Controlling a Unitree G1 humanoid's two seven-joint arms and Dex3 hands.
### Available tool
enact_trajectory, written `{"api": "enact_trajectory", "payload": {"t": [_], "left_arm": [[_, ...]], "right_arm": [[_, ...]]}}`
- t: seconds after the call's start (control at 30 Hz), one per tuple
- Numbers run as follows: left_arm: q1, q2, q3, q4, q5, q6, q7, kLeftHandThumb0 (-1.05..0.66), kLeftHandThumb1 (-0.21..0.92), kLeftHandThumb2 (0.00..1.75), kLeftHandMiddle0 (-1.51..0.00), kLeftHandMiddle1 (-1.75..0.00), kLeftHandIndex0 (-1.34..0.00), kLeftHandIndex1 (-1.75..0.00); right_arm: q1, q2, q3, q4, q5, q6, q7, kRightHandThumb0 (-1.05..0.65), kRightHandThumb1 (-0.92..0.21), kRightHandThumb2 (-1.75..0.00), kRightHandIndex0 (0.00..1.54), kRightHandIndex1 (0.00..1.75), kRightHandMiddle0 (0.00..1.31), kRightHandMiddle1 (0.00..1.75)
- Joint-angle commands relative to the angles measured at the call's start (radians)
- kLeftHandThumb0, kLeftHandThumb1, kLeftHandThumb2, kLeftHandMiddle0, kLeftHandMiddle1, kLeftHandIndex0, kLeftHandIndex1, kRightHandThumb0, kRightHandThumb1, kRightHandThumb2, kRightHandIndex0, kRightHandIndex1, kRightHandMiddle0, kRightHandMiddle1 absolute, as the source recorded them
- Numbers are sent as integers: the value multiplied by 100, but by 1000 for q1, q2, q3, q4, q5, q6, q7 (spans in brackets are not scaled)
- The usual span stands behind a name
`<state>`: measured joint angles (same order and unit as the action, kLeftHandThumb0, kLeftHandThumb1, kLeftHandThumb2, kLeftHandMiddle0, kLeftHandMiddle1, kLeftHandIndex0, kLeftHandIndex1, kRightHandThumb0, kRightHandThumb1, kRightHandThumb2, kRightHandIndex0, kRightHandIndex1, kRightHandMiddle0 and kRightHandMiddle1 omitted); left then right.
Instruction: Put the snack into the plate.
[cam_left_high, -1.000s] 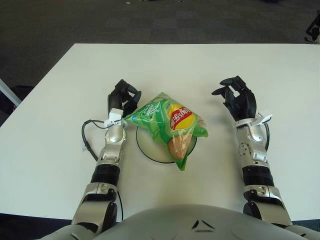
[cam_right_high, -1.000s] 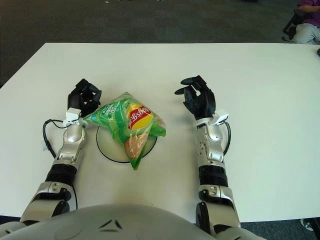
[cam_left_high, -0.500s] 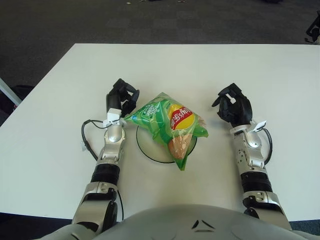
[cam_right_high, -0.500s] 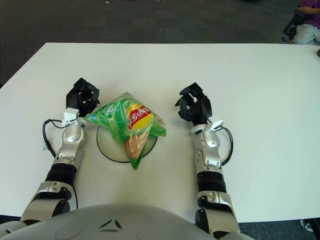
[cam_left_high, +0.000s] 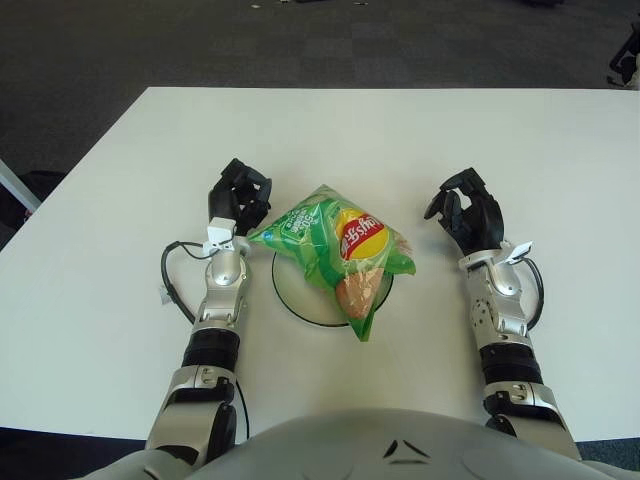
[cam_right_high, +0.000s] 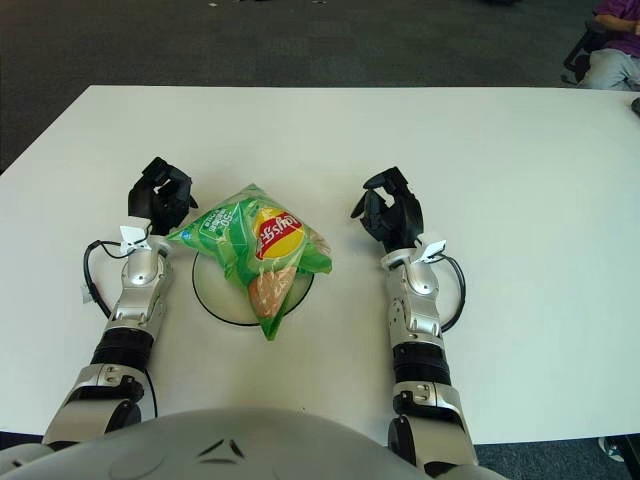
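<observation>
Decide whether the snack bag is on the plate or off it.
On it: the snack bag covers most of the plate, its lower end overhanging the near rim. Neither hand touches it.

One snack bag (cam_left_high: 335, 243), one plate (cam_left_high: 300, 300), one table (cam_left_high: 400, 130), two hands

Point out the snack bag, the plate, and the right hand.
snack bag (cam_left_high: 335, 248): left eye view, on the green front beside the logo.
plate (cam_left_high: 292, 296): left eye view, on its bare left part.
right hand (cam_left_high: 468, 215): left eye view, middle of the black hand.

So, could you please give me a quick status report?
Left hand and right hand curled, holding nothing. Chip bag on plate. Nothing obstructing.
</observation>
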<state>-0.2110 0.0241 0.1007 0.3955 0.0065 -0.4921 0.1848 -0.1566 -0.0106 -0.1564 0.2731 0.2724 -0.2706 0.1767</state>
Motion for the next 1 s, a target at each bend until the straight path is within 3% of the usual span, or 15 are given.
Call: {"api": "enact_trajectory", "payload": {"t": [0.0, 0.4, 0.5, 0.57, 0.73, 0.97], "left_arm": [[19, -17, 7, 8, -28, 2, -22, -24, 92, 33, -96, -175, -55, -175], [15, -21, 13, 16, -41, 4, -44, -23, 92, 34, -94, -175, -51, -175], [16, -21, 12, 11, -45, 16, -52, -23, 92, 35, -94, -175, -50, -175], [18, -21, 11, 7, -46, 23, -55, -23, 92, 35, -94, -175, -50, -175], [22, -21, 9, -10, -46, 48, -64, -23, 92, 35, -94, -175, -50, -175], [30, -23, 10, -35, -43, 82, -71, -22, 92, 36, -94, -175, -50, -175]], "right_arm": [[45, 65, 6, 14, 10, -5, -25, -35, -92, -52, 84, 175, 21, 175], [40, 80, 12, 73, -51, -125, -75, -35, -92, -51, 82, 175, 21, 175], [30, 48, 41, 138, -281, -236, -254, -35, -92, -51, 81, 175, 21, 175], [24, 40, 50, 167, -361, -266, -326, -35, -92, -51, 80, 175, 21, 175], [4, 36, 64, 233, -439, -308, -424, -35, -87, -58, 80, 175, 24, 175], [-9, 28, 79, 280, -445, -341, -459, -36, -84, -62, 80, 175, 25, 175]]}}
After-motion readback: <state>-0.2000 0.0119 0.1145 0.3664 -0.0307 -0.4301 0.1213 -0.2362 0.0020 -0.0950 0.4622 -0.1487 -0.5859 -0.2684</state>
